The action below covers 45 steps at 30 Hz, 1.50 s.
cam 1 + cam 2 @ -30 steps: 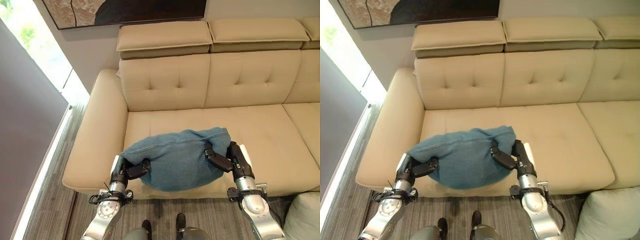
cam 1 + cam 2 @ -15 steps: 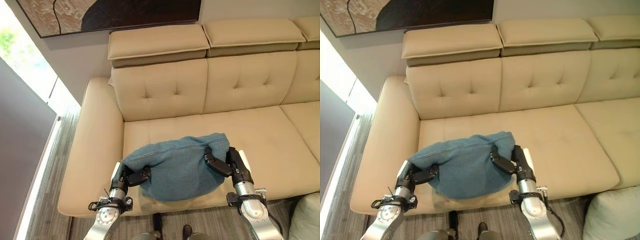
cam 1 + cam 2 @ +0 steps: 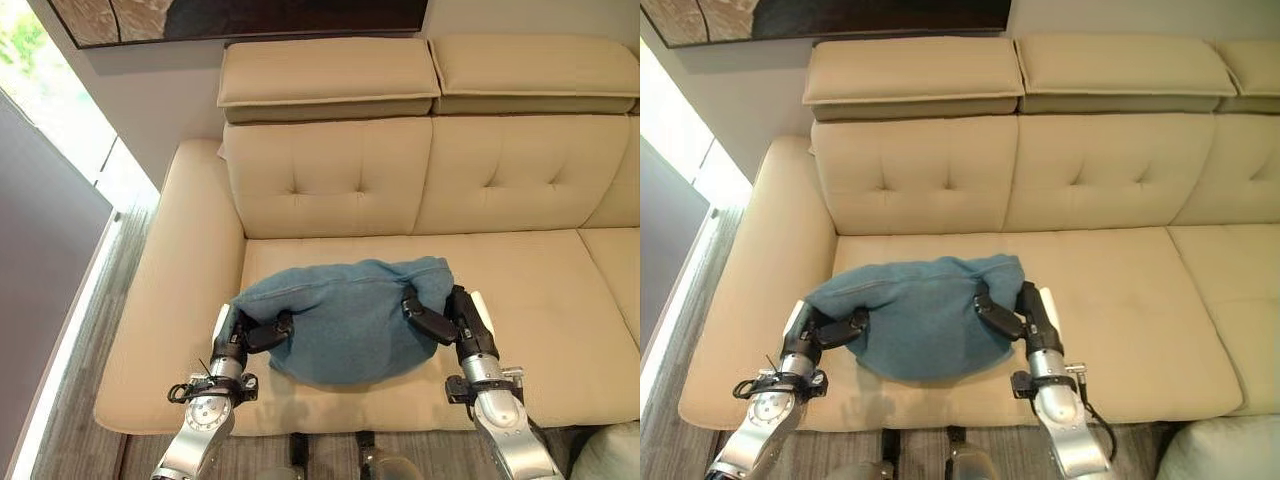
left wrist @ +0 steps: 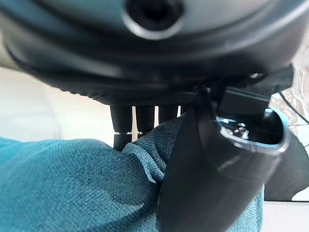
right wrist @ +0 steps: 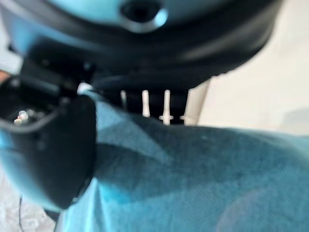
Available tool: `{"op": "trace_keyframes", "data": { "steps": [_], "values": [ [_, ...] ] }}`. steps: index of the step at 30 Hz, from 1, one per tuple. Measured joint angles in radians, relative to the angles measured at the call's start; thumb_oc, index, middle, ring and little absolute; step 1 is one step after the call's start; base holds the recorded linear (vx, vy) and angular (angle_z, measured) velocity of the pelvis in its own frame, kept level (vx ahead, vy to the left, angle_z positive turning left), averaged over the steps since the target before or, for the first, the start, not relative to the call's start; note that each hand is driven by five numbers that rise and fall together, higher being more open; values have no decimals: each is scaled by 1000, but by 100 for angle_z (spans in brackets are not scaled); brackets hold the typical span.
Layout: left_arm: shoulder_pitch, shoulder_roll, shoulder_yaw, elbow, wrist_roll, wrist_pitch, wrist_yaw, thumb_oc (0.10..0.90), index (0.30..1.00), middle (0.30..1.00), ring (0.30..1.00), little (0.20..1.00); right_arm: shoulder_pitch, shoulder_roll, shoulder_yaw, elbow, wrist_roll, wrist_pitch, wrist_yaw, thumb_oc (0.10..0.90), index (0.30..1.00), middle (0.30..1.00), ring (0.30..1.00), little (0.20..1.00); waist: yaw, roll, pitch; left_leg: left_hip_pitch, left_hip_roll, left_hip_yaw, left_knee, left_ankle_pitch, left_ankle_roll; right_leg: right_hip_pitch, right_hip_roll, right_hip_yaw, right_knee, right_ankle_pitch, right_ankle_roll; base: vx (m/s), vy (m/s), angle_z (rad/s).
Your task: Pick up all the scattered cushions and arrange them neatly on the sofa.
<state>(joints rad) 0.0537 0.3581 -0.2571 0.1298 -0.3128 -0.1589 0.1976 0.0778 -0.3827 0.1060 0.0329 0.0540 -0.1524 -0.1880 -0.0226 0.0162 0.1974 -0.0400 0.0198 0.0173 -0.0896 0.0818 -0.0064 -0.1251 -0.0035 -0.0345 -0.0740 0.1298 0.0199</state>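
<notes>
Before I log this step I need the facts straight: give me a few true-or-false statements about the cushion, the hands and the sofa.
1. The blue fabric cushion is held between both hands. True.
2. The left hand is open and idle. False: its thumb and fingers pinch the cushion's edge.
3. The cushion is over the beige leather sofa seat. True.
4. The right hand grips the sofa's backrest. False: it grips the cushion.

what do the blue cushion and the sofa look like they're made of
The blue cushion: woven fabric with a matte, slightly nubby finish; the wrist views show a fine grainy weave, and it sags softly between the left hand and right hand. The sofa: probably leather or a leather look-alike in beige, going by its smooth, faintly glossy surface, button tufts and piped seams; which of the two I cannot tell.
</notes>
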Motion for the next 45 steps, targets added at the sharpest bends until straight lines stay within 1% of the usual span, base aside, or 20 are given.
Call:
{"op": "trace_keyframes", "data": {
  "steps": [5, 8, 11, 14, 16, 17, 19, 20, 22, 24, 27, 30, 31, 32, 33, 34, 37, 38, 41, 45],
  "values": [
    [-53, -2, -6, -3, 12, 2, 37, 400, 300, 300, 300, 300, -58, -11, 4, 0, -2, 8, -37, 400, 300, 300, 300, 300, -8, 8, -2, -2, 17, -9, 0, 7, -18, 14, 19, -22, -18, 13, -18, 102, -75, 9],
    [-176, -1, -15, 24, 21, 2, 92, 400, 300, 300, 300, 300, -182, -44, 17, 5, -15, 15, -103, 400, 300, 300, 300, 300, -18, 30, 7, -5, 18, -14, 1, 11, -24, 17, 17, -42, -19, 11, -19, -2, -25, 14],
    [-274, 4, -11, 32, 22, 1, 145, 400, 300, 300, 300, 300, -289, -45, 28, 22, -36, 15, -156, 400, 300, 300, 300, 300, -18, 45, 6, -25, 16, -25, 0, 13, -27, 1, 15, -46, -19, 8, -16, -57, -21, 10],
    [-391, 16, -16, 78, 23, -14, 204, 400, 300, 300, 300, 300, -425, -49, 58, 91, -51, 15, -216, 400, 300, 300, 300, 300, -16, 58, -1, -73, 14, -36, 1, 21, -36, -43, 13, -51, -18, 13, -13, -61, -8, 9],
    [-482, 27, -18, 134, 23, -23, 233, 400, 300, 300, 300, 300, -528, -53, 84, 159, -51, 15, -253, 400, 300, 300, 300, 300, -15, 61, -2, -119, 12, -39, 1, 35, -38, -88, 12, -54, -18, 27, -21, -44, -6, 10],
    [-557, 27, -18, 178, 22, -23, 256, 400, 300, 300, 300, 300, -596, -61, 93, 201, -53, 18, -266, 400, 300, 300, 300, 300, -11, 65, 0, -159, 12, -49, 1, 51, -41, -124, 10, -70, -18, 39, -32, -71, -7, 15],
    [-579, 31, -29, 198, 22, -24, 270, 400, 300, 300, 300, 300, -611, -74, 111, 218, -53, 19, -282, 400, 300, 300, 300, 300, -8, 68, 2, -171, 13, -55, 1, 55, -41, -134, 13, -73, -18, 45, -40, -61, -7, 11],
    [-624, 46, -59, 261, 22, -35, 282, 400, 300, 300, 300, 300, -661, -95, 147, 278, -54, 20, -300, 400, 300, 300, 300, 300, -3, 71, 4, -183, 14, -55, 1, 55, -41, -145, 14, -74, -18, 44, -40, -38, -4, 3],
    [-701, 49, -92, 337, 21, -35, 293, 400, 300, 300, 300, 300, -726, -123, 164, 334, -54, 28, -302, 400, 300, 300, 300, 300, 5, 84, 11, -221, 14, -59, 1, 57, -45, -182, 14, -77, -18, 46, -41, -33, 4, 4],
    [-714, 50, -95, 346, 21, -35, 293, 400, 300, 300, 300, 300, -752, -125, 171, 355, -54, 34, -308, 400, 300, 300, 300, 300, 6, 92, 18, -246, 14, -60, 1, 59, -45, -205, 14, -78, -18, 49, -44, -20, 0, 2],
    [-779, 53, -133, 453, 9, -44, 289, 400, 300, 300, 300, 300, -805, -156, 226, 418, -55, 35, -325, 400, 300, 300, 300, 300, 8, 106, 45, -271, 14, -61, 1, 59, -46, -230, 13, -84, -18, 49, -44, -11, 1, 0],
    [-805, 55, -129, 450, -1, -67, 292, 400, 300, 300, 300, 300, -828, -156, 225, 413, -63, 29, -353, 400, 300, 300, 300, 300, 7, 104, 74, -283, 14, -63, 1, 61, -48, -239, 13, -88, -17, 49, -44, 8, -3, 5],
    [-815, 59, -129, 450, -1, -67, 293, 576, 564, 564, 564, 564, -840, -155, 226, 415, -70, 29, -364, 494, 441, 441, 441, 441, 7, 101, 78, -283, 14, -64, 1, 61, -48, -238, 13, -90, -17, 49, -44, 14, -5, 5],
    [-820, 64, -129, 452, -1, -67, 293, 668, 702, 702, 702, 702, -852, -154, 228, 421, -76, 29, -365, 543, 514, 514, 514, 514, 6, 99, 79, -283, 14, -64, 1, 61, -48, -238, 13, -90, -17, 49, -44, 0, 0, 0],
    [-825, 69, -129, 453, -1, -67, 293, 800, 900, 900, 900, 900, -862, -154, 228, 424, -78, 30, -365, 756, 834, 834, 834, 834, 5, 97, 81, -283, 14, -64, 1, 61, -48, -238, 13, -90, -17, 49, -44, 0, 0, 0],
    [-833, 75, -129, 455, 0, -67, 293, 800, 900, 900, 900, 900, -873, -154, 226, 427, -80, 31, -368, 800, 900, 900, 900, 900, 5, 92, 83, -283, 14, -65, 1, 61, -48, -238, 13, -91, -17, 49, -44, 23, 2, 4],
    [-858, 92, -132, 485, 1, -66, 293, 800, 900, 900, 900, 900, -886, -155, 225, 436, -90, 36, -386, 800, 900, 900, 900, 900, 4, 86, 88, -285, 14, -71, 1, 61, -49, -238, 12, -95, -17, 49, -44, 23, 7, 3],
    [-878, 125, -137, 512, 3, -65, 287, 800, 900, 900, 900, 900, -922, -157, 236, 475, -112, 38, -387, 800, 900, 900, 900, 900, -2, 81, 91, -285, 13, -74, 1, 61, -49, -238, 11, -95, -17, 48, -43, 5, 12, 4],
    [-905, 153, -136, 531, 19, -64, 283, 800, 900, 900, 900, 900, -959, -166, 235, 509, -143, 43, -398, 800, 900, 900, 900, 900, -5, 80, 92, -288, 12, -81, 1, 63, -51, -237, 10, -97, -18, 47, -41, 15, 9, 6],
    [-965, 162, -133, 579, -3, -66, 271, 800, 900, 900, 900, 900, -1033, -202, 252, 553, -230, 93, -433, 800, 900, 900, 900, 900, -1, 79, 92, -291, 7, -84, 1, 65, -51, -239, 9, -97, -18, 46, -40, 12, 5, 2]
  ]
}}
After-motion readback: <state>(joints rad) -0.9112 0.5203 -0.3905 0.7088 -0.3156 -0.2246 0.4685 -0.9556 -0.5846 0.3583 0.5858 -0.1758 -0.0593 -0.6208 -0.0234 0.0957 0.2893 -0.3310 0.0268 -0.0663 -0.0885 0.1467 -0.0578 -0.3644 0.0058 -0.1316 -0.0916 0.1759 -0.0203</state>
